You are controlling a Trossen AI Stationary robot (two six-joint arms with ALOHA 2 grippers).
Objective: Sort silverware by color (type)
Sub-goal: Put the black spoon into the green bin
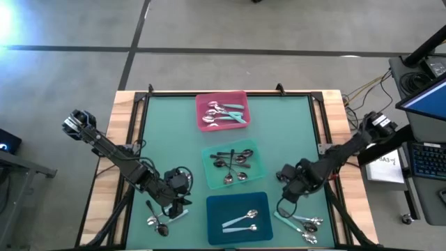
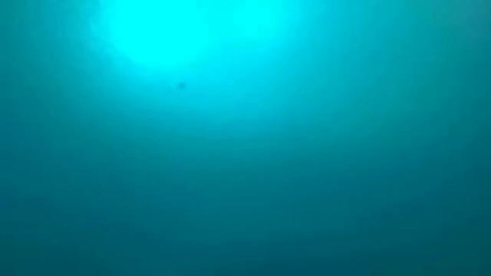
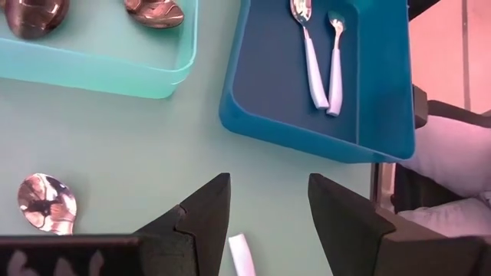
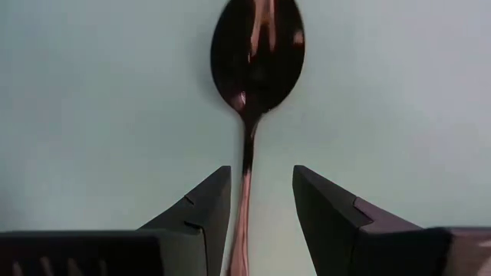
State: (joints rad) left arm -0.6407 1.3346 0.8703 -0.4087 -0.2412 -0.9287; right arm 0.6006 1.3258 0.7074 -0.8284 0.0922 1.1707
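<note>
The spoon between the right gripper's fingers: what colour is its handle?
Dark metal, like its bowl; the spoon shows best in the right wrist view, between the open right gripper.

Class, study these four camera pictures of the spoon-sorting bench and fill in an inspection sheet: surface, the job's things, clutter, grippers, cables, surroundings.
Surface: green table mat, wooden edge.
Job's things: teal-handled spoons in pink tray; dark spoons in mint tray; pale-handled spoons in dark-teal tray; loose spoons near left and near right.
Clutter: nothing seen.
Grippers: left gripper open over a pale handle; right gripper open astride a dark spoon.
Cables: wires off the right edge.
Surroundings: grey floor, keyboard; low view shows only teal glare.
</note>
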